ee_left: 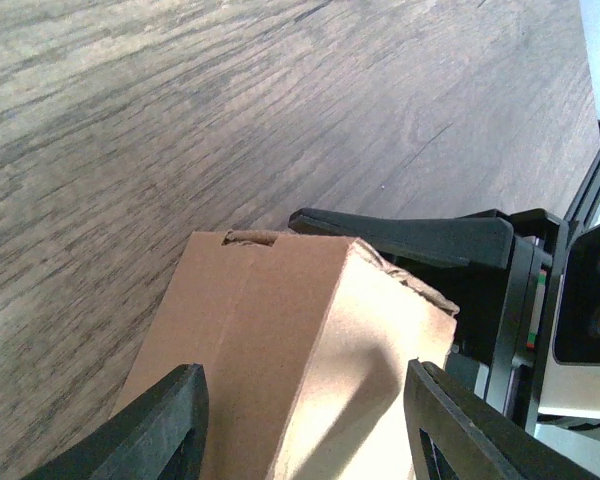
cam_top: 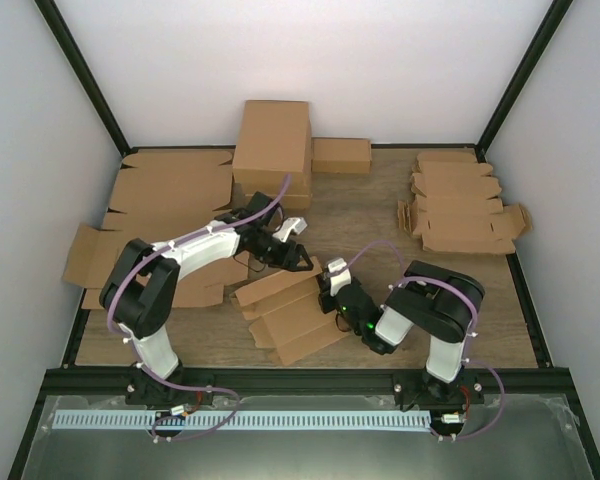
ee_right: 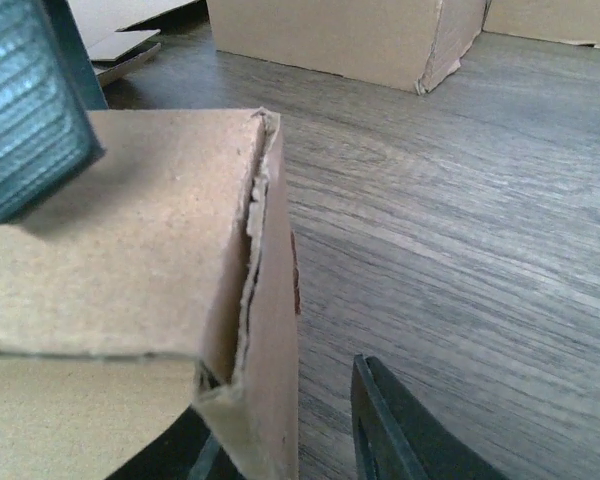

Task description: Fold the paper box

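Paper box: the paper box (cam_top: 285, 310) lies in the middle of the desk (cam_top: 380, 210), just in front of both arms. It is half made. One part stands up like a tube, and loose flaps lie flat on the near side.
Long way of the box: it runs left to right across the desk. It is a bit tilted, with the right end a little farther back.
Left end effector: the left end effector (cam_top: 302, 262) comes over the box from the far side, close to the right end. In the left wrist view, one finger stands on each side of the box. I cannot tell if they squeeze it or just stand around it.
Right end effector: the right end effector (cam_top: 325, 292) is at the right end of the box, so the box lies to its left. The left end effector's blue-green pad (ee_right: 20, 110) is over the top face. The right one's black finger (ee_right: 400, 430) is off to the side, with bare desk showing between it and the box wall. It looks let go, not holding.
Nearer arm: both are at the same end. The right one faces the end wall, so I think it is better placed for that end.
Next move: the rough corner seam at that end sits between the right fingers. I think the box must not slide along its long way when that end gets pushed.
Other things: a big carton (cam_top: 272, 148), flat sheets (cam_top: 170, 195) and a pile of cut blanks (cam_top: 460, 210) lie farther off.
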Robot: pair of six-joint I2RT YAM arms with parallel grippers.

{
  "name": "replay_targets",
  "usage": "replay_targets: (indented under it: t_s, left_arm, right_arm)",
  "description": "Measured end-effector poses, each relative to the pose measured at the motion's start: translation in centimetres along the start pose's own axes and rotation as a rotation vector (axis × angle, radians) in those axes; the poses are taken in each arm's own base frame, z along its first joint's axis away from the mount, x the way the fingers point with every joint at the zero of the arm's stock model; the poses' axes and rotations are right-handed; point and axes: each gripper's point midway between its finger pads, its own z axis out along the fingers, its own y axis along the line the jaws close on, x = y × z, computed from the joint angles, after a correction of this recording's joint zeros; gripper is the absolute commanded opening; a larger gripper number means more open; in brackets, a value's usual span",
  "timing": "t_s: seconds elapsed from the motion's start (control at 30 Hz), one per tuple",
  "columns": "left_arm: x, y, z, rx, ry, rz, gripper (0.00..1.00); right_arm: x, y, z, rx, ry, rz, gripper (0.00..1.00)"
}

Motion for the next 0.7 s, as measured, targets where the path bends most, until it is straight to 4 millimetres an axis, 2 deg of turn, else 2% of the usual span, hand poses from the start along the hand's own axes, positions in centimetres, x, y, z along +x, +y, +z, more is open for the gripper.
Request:
replay_targets:
  t_s: [0.17,0.5,0.53,0.63,0.7]
  left_arm:
    - [0.40,0.18,0.11,-0.001,0.009,-0.006,0.57]
    - [0.29,0.44,0.00,0.004,-0.021,-0.011,0.57]
    - [0.28,0.43,0.01,0.005,-0.023,-0.011,0.60]
    - [0.17,0.33,-0.04,0.008,-0.028,-0.016,0.81]
    - [0.04,0.16,-0.42,0.000,-0.040,-0.011,0.89]
  right_arm:
    - [0.21,0.13,0.09,-0.007,0.001,-0.014,0.01]
    - [-0.12,-0.09,0.85,0.028,-0.010,-0.011,0.03]
    - [-0.13,-0.10,0.85,0.029,-0.010,-0.011,0.03]
    - [-0.22,-0.18,0.82,0.033,-0.011,-0.011,0.03]
    - [-0.55,-0.27,0.72,0.039,-0.016,-0.006,0.02]
